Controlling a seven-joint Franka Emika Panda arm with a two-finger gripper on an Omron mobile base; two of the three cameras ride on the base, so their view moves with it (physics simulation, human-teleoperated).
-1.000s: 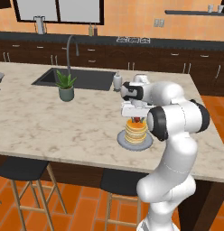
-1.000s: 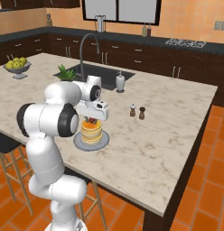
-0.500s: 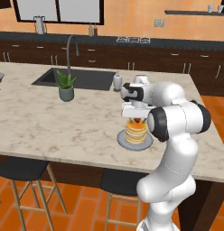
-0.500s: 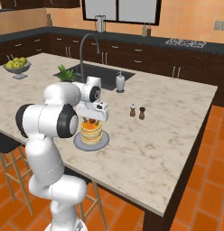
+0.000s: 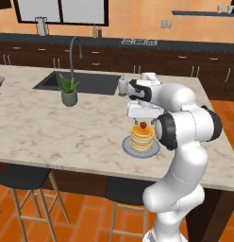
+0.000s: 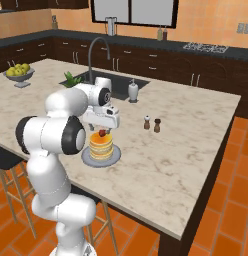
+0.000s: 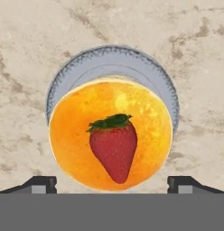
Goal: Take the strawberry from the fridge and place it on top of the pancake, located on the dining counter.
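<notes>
Left base view, L to R: potted plant [image 5: 69,90] on the dining counter [image 5: 38,127] at about 10 o'clock from the plate, just in front of the sink [image 5: 79,82]; tap [image 5: 74,49] arcs over the sink. White soap bottle [image 5: 122,85] sits at the sink's R corner, approx 11 o'clock from the pancake [image 5: 142,137]. Pancake stack is on a round grey plate [image 5: 140,149], strawberry [image 5: 143,125] on top of the stack. Gripper [image 5: 143,118] hangs directly over it, pointing down.

Right base view, L to R: fruit bowl [image 6: 19,73] far L on counter, then arm, then pancake stack w/ strawberry [image 6: 102,133] on top; gripper [image 6: 101,126] right above. Salt & pepper shakers [image 6: 151,123] at about 2 o'clock from the plate, apart from it.

Hand view: strawberry [image 7: 113,147] lies on the pancake's top face, leafy end toward 12, tip toward 6. Fingertips [image 7: 39,184] sit wide apart at 7 and 5 o'clock, clear of the berry — hand is released, gripping nothing. Plate rim [image 7: 109,54] shows around the stack at 12.
</notes>
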